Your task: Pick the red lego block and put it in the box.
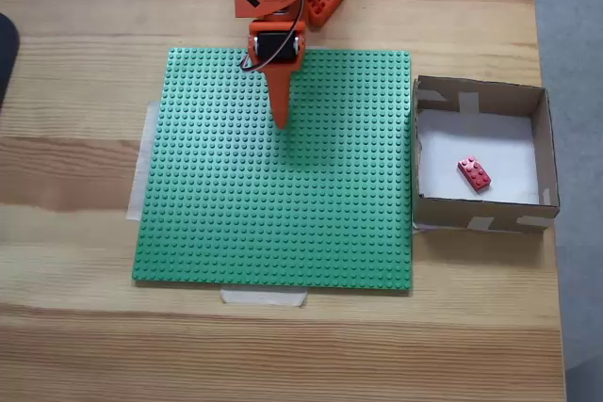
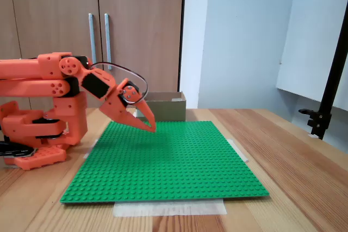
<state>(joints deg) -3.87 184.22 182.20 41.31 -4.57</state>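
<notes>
Red lego block lying inside cardboard box, orange fingers pressed together over green baseplate

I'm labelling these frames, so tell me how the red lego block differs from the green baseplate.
Colour: the red lego block is bright red, the green baseplate green.
Size: the block is tiny, the baseplate a wide flat sheet, larger than the box.
Place: the block lies askew on the box's white floor, while the baseplate lies on the wooden table with tape at its edges.
Both carry studs on top.
</notes>
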